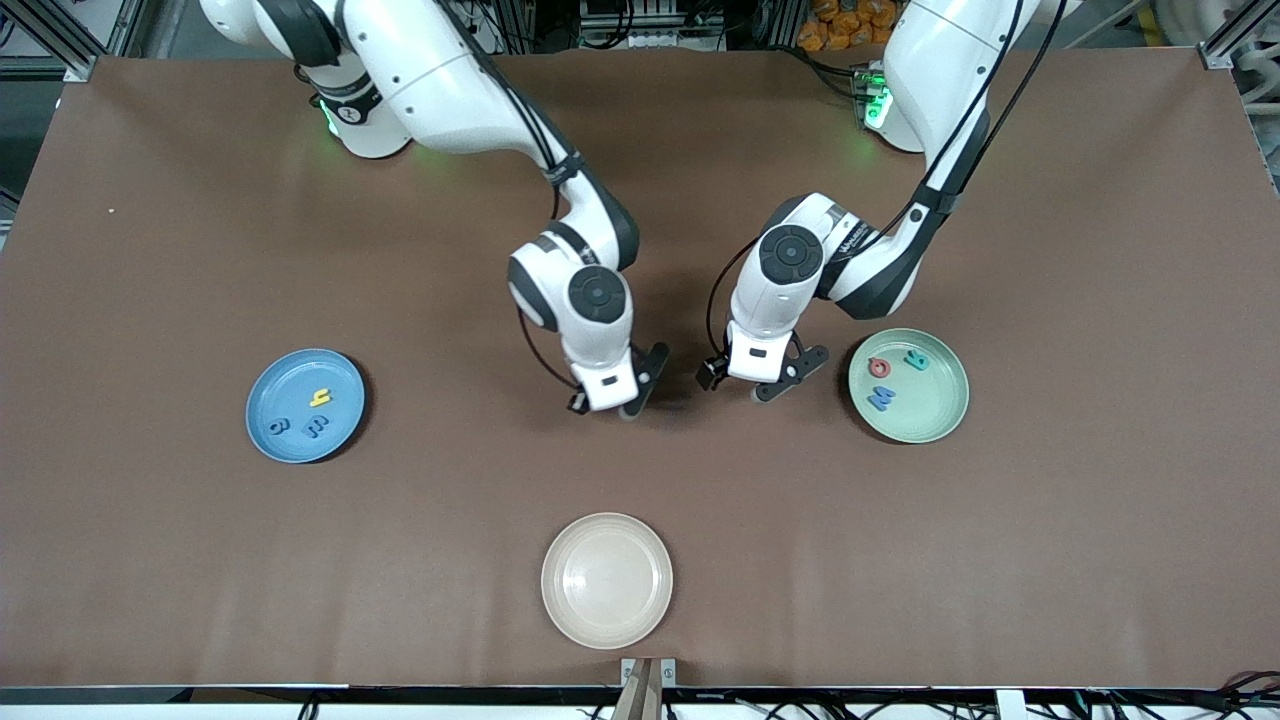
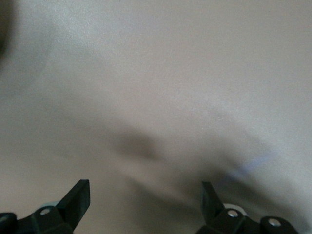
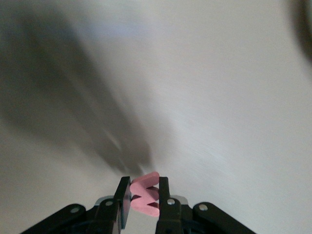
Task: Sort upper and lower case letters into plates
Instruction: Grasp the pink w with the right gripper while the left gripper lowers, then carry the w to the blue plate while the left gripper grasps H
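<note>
Pink, the toy letter sits pinched between the right gripper fingers over bare brown table mid-table; which way it points is unclear. Left gripper hovers beside it, jaws spread wide, empty. Three letters lie in the light blue plate, three in the mint plate; the cream plate holds nothing.

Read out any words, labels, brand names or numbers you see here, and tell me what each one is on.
No printed words or numbers can be read.
Marking on the left arm: too small to read.
"M": blue toy letter in the green plate.
"W" or "M": pink toy letter held in the right gripper.
Other toy letters in the green and blue plate: too small to read surely.
</note>
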Robot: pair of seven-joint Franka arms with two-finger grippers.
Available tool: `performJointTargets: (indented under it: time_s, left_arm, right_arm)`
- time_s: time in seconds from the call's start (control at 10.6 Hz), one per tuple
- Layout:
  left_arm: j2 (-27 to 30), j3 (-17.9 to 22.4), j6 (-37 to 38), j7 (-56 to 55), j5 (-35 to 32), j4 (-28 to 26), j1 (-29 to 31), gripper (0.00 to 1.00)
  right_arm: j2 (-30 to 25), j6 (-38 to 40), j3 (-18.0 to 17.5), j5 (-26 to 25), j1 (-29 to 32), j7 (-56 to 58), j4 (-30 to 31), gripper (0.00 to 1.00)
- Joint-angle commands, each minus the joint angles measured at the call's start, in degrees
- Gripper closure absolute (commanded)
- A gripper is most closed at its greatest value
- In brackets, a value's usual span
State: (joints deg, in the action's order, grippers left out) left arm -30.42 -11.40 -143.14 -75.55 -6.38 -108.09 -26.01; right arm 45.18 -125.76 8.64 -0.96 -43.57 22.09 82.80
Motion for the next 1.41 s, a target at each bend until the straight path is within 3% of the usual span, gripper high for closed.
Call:
performJointTargets:
  time_s: [0.0,0.28,0.66,0.94,1.32]
  left_arm:
    - [-1.57,0.15,0.49,-8.51,-0.04,3.04,-2.88,0.00]
    - [-7.18,0.23,13.56,-17.41,-0.57,15.06,-8.25,0.00]
    - [-8.61,0.15,14.46,-18.94,-0.92,17.37,-15.19,0.00]
    - [-10.98,0.15,15.87,-10.27,-0.83,21.77,-20.56,0.00]
    - [-15.19,-0.03,15.61,2.74,-0.92,24.24,-21.89,0.00]
  right_arm:
    - [-4.04,3.66,-0.02,-0.97,4.35,-4.58,1.05,1.00]
    - [-7.64,7.70,0.07,-0.97,9.71,-9.68,1.13,1.00]
    - [-11.25,10.44,0.07,-0.97,18.94,-14.42,3.15,1.00]
    - [-14.41,10.97,0.07,-0.97,24.39,-17.85,5.43,1.00]
    - [-16.44,13.69,-0.02,-0.88,30.63,-21.11,5.62,1.00]
